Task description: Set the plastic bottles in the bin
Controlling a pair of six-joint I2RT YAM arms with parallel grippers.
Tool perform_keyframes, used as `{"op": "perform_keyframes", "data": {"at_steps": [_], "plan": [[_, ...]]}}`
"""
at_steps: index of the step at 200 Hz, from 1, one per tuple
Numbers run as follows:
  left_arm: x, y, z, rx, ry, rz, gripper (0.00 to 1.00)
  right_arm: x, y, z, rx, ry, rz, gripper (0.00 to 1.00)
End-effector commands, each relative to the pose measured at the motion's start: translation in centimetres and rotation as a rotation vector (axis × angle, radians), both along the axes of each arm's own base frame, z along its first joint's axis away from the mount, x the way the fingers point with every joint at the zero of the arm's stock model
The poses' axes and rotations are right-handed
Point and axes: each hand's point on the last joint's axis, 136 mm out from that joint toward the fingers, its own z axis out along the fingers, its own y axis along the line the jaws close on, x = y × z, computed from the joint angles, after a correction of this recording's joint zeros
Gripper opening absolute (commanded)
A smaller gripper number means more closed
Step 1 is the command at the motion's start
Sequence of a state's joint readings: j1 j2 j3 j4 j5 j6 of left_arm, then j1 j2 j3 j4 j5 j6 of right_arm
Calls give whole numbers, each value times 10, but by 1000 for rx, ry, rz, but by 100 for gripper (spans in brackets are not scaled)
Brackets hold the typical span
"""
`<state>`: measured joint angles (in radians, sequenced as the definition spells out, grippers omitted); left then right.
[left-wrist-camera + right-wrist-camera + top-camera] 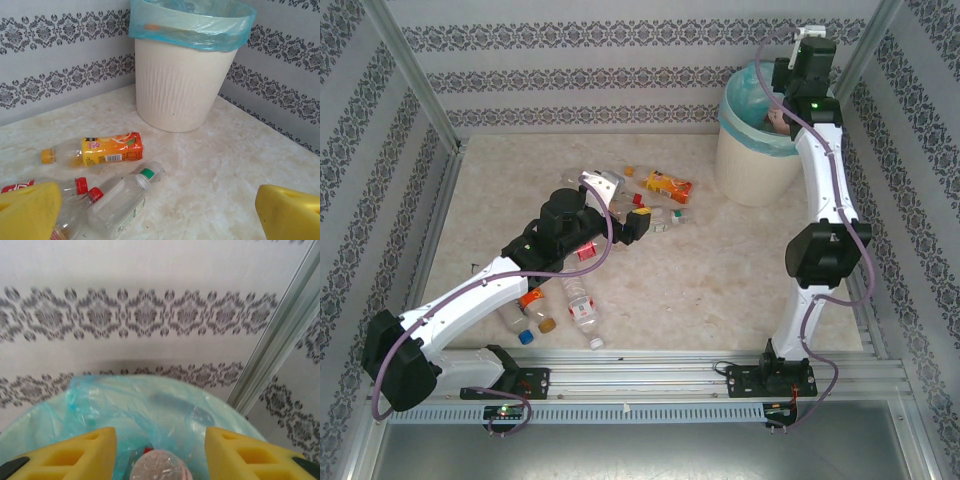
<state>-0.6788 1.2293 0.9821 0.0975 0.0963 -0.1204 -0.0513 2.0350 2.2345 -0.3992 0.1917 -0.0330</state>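
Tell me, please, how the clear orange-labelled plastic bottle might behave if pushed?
Lying on its side, the clear orange-labelled plastic bottle may roll. It looks empty, so probably light and easily dented.

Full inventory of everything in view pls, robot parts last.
table: 1, beige marble
walls: grey patterned, around table
bin: 1, cream, blue-green bag, far right corner
bottles: roughly ten, clear, mixed labels, scattered centre-left on table; some hidden under left arm
orange-label bottle: 1, on its side, closest to bin
green-cap bottle: 1, clear, lying ahead of left fingers
pinkish bottle: 1, clear, between right fingers above bin's bag
left arm: white-black, over the bottles
right arm: white-black, reaching over bin
left fingers: yellow, open
right fingers: yellow, open
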Motion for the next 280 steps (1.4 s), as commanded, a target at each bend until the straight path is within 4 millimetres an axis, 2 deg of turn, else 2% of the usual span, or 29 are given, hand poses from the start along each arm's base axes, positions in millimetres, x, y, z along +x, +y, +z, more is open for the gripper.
{"op": "perform_keyframes", "data": {"at_steps": [1,50,88,119,132,147,183,206,221,239,251,274,280], "plan": [[1,2,9,-29,-11,12,100,9,-8,-50,14,143,-3,47],[1,5,8,-28,-10,23,100,9,-31,-93,37,289,-64,46],[1,4,6,-28,-7,21,100,4,-46,-112,47,353,-101,48],[2,3,7,-33,-3,19,100,4,-51,-119,61,380,-105,49],[2,2,7,-34,-3,17,100,5,-46,-110,80,362,-88,48],[2,3,9,-32,-4,20,100,5,-38,-91,98,315,-64,49],[5,7,7,-7,25,51,100,-9,-5,-13,88,153,3,51],[8,19,0,38,86,118,100,-30,25,38,59,57,55,53],[8,28,-11,80,156,166,100,-47,45,63,36,15,84,54],[2,41,-34,135,291,215,99,-69,74,79,18,-20,134,54],[-7,50,-50,172,387,242,98,-83,95,82,15,-43,175,55],[-42,75,-83,253,608,301,94,-120,135,91,8,-122,253,56],[-55,82,-92,272,675,317,94,-128,143,89,6,-134,267,56]]}}
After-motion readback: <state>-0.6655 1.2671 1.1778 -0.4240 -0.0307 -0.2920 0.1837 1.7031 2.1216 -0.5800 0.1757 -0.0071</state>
